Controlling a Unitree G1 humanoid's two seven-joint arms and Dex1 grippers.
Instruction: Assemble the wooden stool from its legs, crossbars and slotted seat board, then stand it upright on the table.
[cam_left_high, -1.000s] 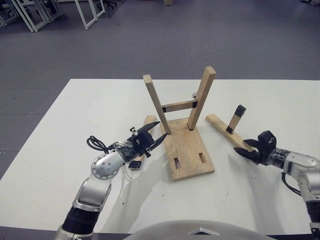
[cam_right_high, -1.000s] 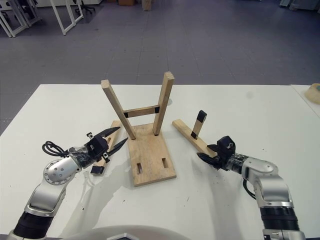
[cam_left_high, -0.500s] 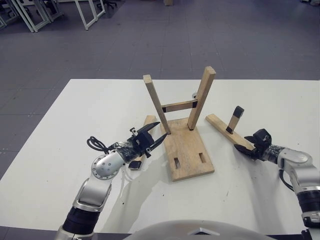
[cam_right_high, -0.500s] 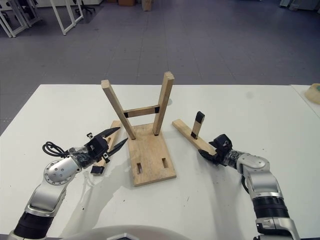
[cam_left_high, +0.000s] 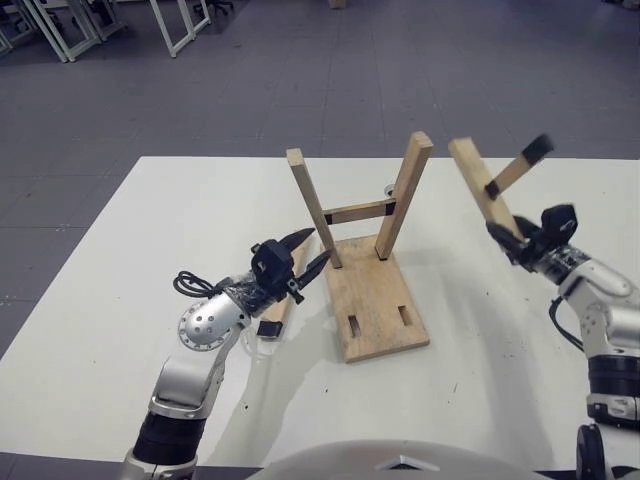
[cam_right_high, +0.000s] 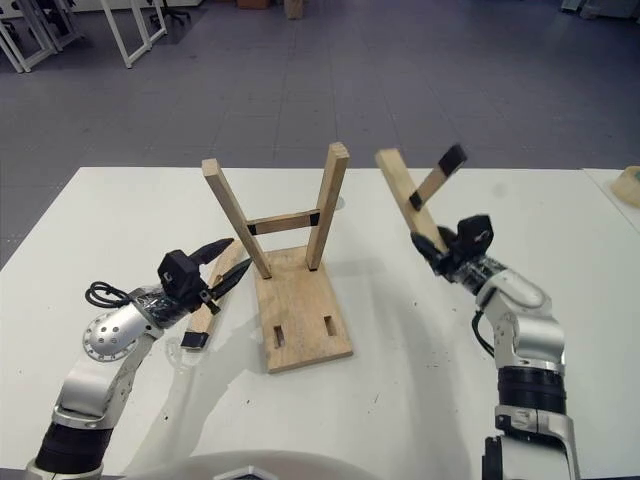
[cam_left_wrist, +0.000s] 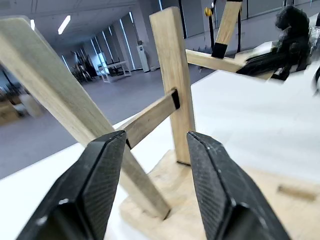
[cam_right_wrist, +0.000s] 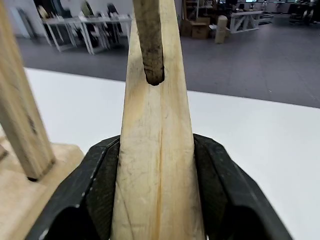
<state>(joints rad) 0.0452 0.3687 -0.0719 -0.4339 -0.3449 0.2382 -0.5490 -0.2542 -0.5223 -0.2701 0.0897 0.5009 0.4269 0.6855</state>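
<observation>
the right gripper (cam_left_high: 528, 243) is clamping one end of the held leg (cam_left_high: 478, 190), keeping it lifted clear of the table (cam_left_high: 140, 260) near the right edge. the leg is tilting up and away. the end grip is, in my judgement, leaving the rest of the leg and its stub crossbar (cam_left_high: 518, 165) free for fitting.

the left gripper (cam_left_high: 303, 253) is hovering with its jaws apart near the middle of the table, gripping nothing. it is well above the table, pointing toward the standing legs, probably ready to go to the held leg.

the seat board (cam_left_high: 375, 300) is lying flat at the middle of the table, underside up. this is giving a stable base for building the stool upside down.

two upright legs (cam_left_high: 312, 205) (cam_left_high: 403, 195) are standing in the board's far end, leaning slightly apart. the fitted crossbar (cam_left_high: 358, 212) is bridging them and appears to be bracing the pair.

the spare leg is lying flat just left of the board, within the left arm's reach.

two empty slots (cam_left_high: 353, 325) (cam_left_high: 404, 315) are waiting at the board's near end. assessment: roughly half assembled.
</observation>
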